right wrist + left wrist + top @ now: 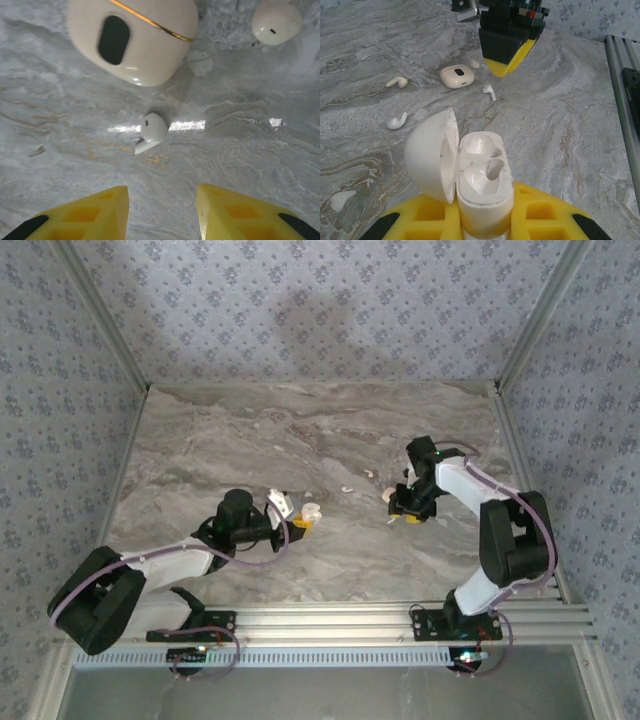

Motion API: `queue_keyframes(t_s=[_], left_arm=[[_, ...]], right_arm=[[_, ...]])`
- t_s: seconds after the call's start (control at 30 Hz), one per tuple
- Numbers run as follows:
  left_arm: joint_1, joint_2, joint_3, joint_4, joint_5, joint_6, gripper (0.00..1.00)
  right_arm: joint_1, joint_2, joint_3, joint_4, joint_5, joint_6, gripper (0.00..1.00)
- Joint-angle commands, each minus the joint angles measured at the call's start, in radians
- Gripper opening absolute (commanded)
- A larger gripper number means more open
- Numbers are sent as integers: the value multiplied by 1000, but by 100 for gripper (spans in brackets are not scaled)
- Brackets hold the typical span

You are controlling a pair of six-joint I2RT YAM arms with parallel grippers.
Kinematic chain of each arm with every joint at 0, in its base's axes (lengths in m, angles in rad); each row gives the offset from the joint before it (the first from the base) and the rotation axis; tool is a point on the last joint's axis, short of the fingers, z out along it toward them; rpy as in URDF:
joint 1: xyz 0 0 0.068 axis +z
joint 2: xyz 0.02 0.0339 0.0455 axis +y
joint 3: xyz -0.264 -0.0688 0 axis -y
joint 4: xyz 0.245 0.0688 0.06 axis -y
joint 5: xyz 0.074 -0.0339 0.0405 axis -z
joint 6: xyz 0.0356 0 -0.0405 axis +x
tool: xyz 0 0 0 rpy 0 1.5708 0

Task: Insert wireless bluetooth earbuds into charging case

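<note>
Earbuds (397, 82) (397, 121) (489, 91) (475, 63): four. Charging case (482, 175) (456, 76): two.

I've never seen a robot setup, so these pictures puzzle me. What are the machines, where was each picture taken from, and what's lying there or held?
These are two robot arms mounted on a metal rail along the edge of a marbled grey tabletop. One picture looks down from above; the other two come from a camera on each wrist. The left claw is closed on an open white plastic charging case, its slots empty. The right claw is open, with a tiny white earbud lying just ahead of it. Other white earbuds and a closed cream case lie nearby.
</note>
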Motion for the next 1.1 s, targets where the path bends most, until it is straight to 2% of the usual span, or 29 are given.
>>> queue_keyframes(t_s=[0.0, 0.33, 0.73, 0.87, 1.07], left_arm=[[8, -22, 5, -23, 13, 20, 14], [8, -48, 6, -53, 8, 22, 14], [11, -90, 2, -96, -10, 27, 14], [11, -96, 2, -104, -10, 28, 14], [10, -105, -1, -112, -11, 29, 14]], right_arm=[[-6, 42, 1, 41, -9, 39, 42], [-1, 131, 26, 110, -31, 29, 38], [42, 122, 73, 167, -29, 10, 35], [52, 112, 84, 128, 6, 6, 35], [70, 89, 107, -21, 108, -3, 36]])
